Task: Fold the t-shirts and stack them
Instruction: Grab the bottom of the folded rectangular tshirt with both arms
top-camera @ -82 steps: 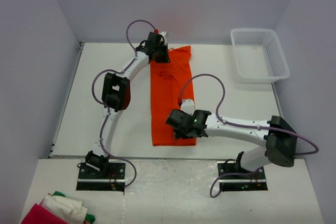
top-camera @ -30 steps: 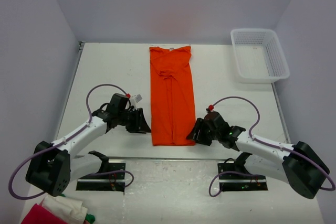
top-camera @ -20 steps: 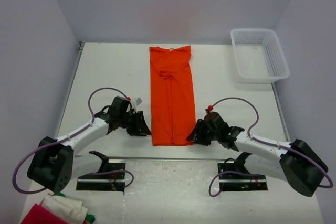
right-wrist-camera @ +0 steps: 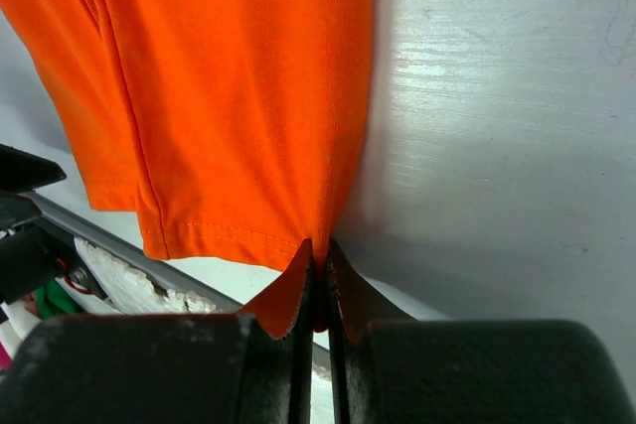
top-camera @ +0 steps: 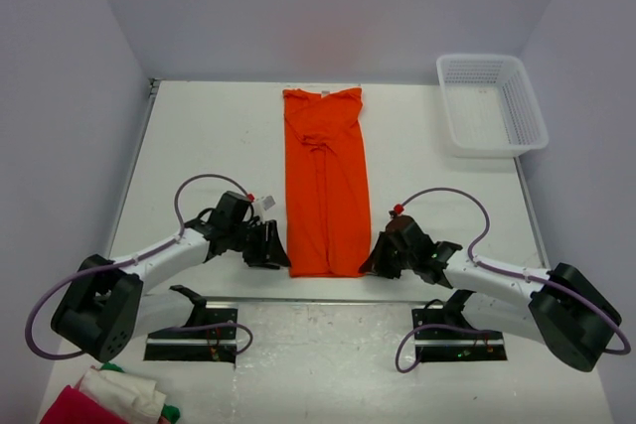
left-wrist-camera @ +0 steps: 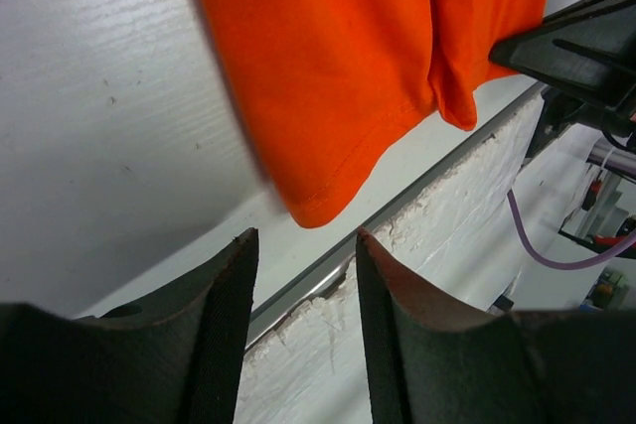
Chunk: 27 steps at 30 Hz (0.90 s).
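Note:
One bright orange t-shirt (top-camera: 325, 181) lies folded into a long narrow strip down the middle of the table, collar end far, hem near. My right gripper (top-camera: 370, 263) sits at the hem's near right corner. In the right wrist view its jaws (right-wrist-camera: 318, 263) are shut on the t-shirt (right-wrist-camera: 229, 96), pinching the corner of the hem. My left gripper (top-camera: 281, 256) is at the near left corner. In the left wrist view it (left-wrist-camera: 303, 241) stands open, the t-shirt's corner (left-wrist-camera: 328, 96) just beyond the fingertips and not between them.
A white plastic basket (top-camera: 491, 103) stands at the table's far right. A pile of red, white and green cloth (top-camera: 109, 399) lies off the table at the near left. The table's front edge (top-camera: 328, 297) runs just on the near side of both grippers.
Both arms came down from the shirt to its near corners. Over the last second the right gripper closed on the hem corner, and the left gripper edged right toward the other corner.

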Each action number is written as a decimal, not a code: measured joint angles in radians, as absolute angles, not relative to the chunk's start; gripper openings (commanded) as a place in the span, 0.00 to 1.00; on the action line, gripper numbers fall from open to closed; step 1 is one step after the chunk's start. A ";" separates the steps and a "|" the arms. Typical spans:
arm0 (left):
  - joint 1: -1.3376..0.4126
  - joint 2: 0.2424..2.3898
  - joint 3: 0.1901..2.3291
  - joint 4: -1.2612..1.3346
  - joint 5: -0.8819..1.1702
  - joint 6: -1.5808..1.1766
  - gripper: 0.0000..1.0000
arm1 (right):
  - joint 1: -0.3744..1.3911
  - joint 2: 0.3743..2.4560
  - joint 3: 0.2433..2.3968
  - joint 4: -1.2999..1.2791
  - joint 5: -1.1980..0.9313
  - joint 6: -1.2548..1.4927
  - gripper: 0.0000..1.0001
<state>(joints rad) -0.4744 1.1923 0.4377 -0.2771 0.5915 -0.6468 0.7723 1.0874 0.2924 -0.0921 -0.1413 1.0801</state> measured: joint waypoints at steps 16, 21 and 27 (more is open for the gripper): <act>-0.539 1.191 0.376 -0.234 0.560 -0.706 0.55 | 0.780 1.089 0.293 -0.093 -0.141 1.080 0.00; -0.566 1.252 0.388 -0.171 0.561 -0.750 0.52 | 0.781 1.083 0.293 -0.102 -0.140 1.080 0.00; -0.603 1.318 0.402 -0.102 0.561 -0.794 0.44 | 0.786 1.068 0.293 -0.119 -0.131 1.079 0.00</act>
